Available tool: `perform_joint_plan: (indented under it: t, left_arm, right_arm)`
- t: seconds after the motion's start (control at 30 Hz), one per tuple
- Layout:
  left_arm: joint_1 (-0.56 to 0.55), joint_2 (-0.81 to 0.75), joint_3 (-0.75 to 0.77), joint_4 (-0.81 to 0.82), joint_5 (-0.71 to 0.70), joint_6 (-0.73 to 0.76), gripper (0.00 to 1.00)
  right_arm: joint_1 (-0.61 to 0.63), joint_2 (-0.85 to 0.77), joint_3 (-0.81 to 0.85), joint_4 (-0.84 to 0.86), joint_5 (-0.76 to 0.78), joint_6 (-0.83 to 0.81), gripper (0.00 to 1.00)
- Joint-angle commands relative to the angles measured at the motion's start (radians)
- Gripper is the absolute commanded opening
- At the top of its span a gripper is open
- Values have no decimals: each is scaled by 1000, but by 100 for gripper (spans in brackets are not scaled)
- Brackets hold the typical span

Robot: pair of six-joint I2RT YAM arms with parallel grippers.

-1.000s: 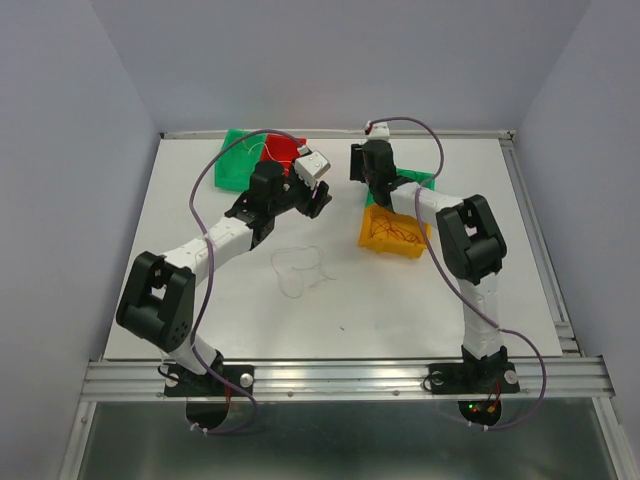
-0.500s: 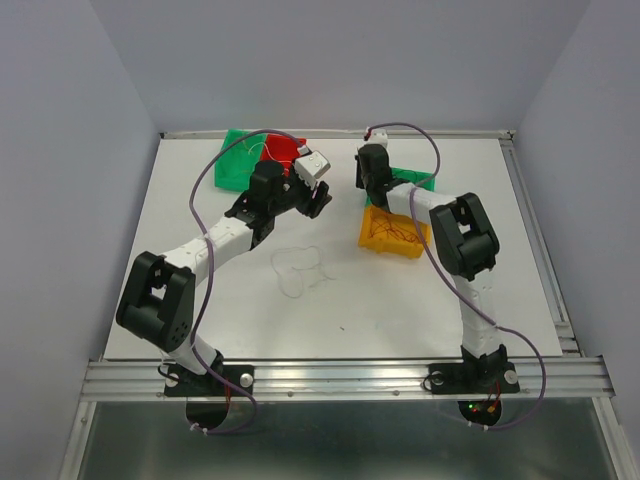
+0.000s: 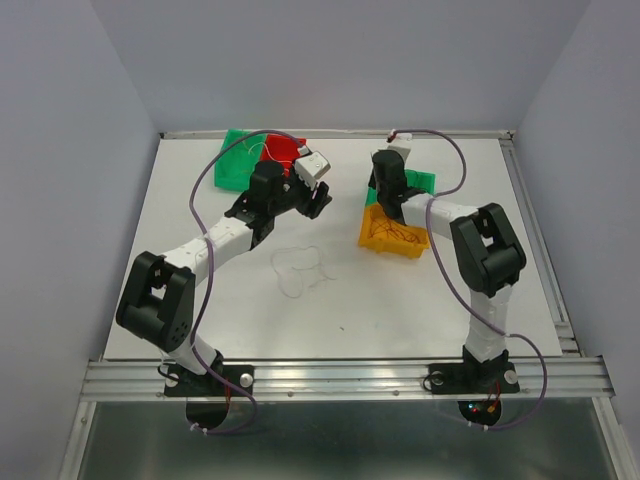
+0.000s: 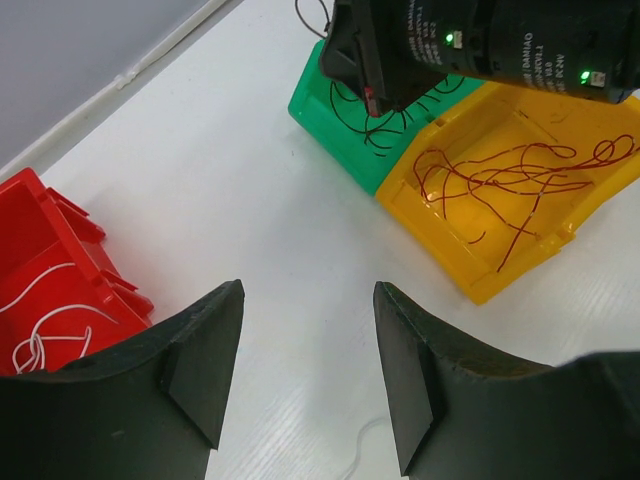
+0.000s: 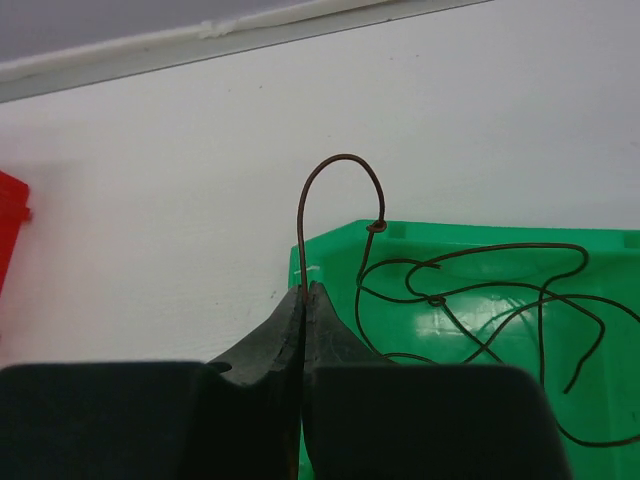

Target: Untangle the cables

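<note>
Above the green plastic bin [image 5: 345, 262], the right tool [image 5: 305, 290] pinches a hair-thin brown wire strand [image 5: 340, 156] near its end. The strand looks light and springy. The left tool [image 4: 308, 300] is open.

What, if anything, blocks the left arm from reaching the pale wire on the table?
Probably nothing, so yes, it looks reachable. The left end effector is open and empty, and the pale wire lies uncovered on the table close by.

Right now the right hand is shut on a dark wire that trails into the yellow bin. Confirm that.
Not quite. The right hand is shut on a dark wire, but that wire trails into the green bin instead. The right wrist view shows it.
</note>
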Motion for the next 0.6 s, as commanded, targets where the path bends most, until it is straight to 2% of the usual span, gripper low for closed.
perform_joint_plan:
  t: [0.0, 0.27, 0.47, 0.57]
  left_arm:
    - [0, -51, 30, 28, 19, 11, 66]
    - [-2, -62, 25, 26, 20, 9, 66]
    - [-2, -65, 22, 25, 28, 9, 66]
    - [0, -62, 24, 23, 28, 9, 66]
  right_arm:
    - [4, -70, -65, 87, 139, 111, 0]
    - [-16, -104, -117, 26, 184, 274, 0]
    - [-92, -113, -181, -32, 159, 510, 1]
    - [-118, -72, -116, -141, 188, 624, 1]
